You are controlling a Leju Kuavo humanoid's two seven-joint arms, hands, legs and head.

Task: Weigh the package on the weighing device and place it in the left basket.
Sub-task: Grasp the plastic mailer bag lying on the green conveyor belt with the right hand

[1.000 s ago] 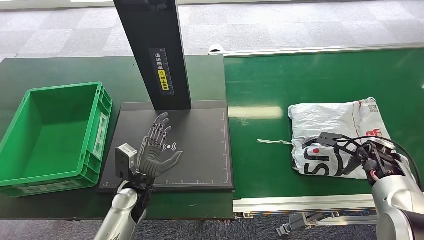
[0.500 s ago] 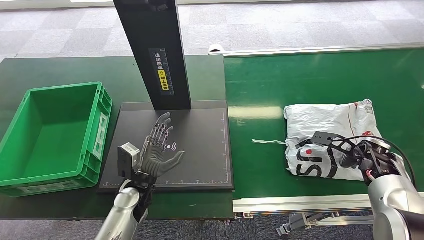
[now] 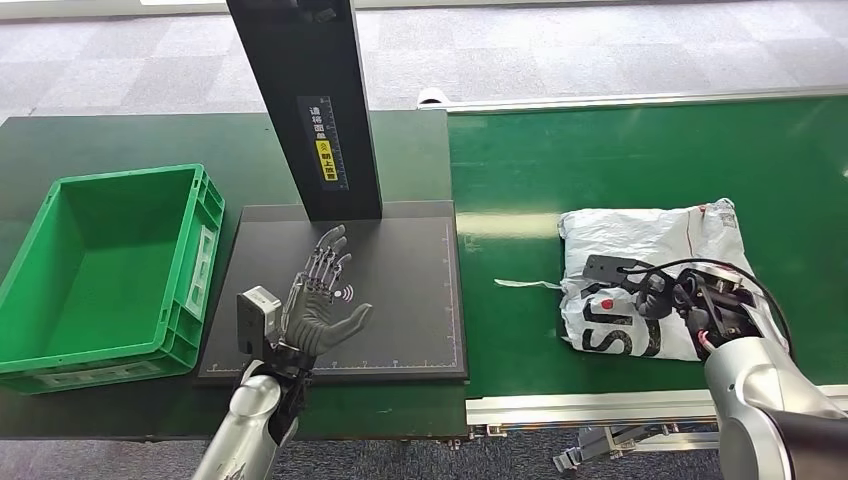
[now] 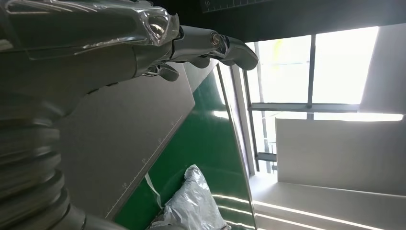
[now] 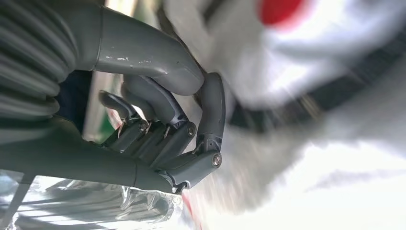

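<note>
Because the package is a white plastic mailer, wrinkled and slack at its edges, it looks light, soft and rather slippery, likely to sag and fold once lifted instead of keeping its shape. A loose strip trails from its left side onto the belt. A firm hold would best take a thick bunched fold near the near edge or a corner, where the film gathers, not the smooth printed face, where fingers could slide.

It lies flat on the green conveyor belt, on the right half of the bench, toward the belt's near edge and well apart from the weighing device to its left. The right hand slides over the package's near right portion; in the right wrist view its fingers curl in against the white film, with no fold clamped, though motion blur leaves the closeness of that contact uncertain.

The left hand hovers over the weighing device's near left area, palm facing right, fingers spread and holding nothing. The green basket sits at the bench's left end, just beside the weighing device.
</note>
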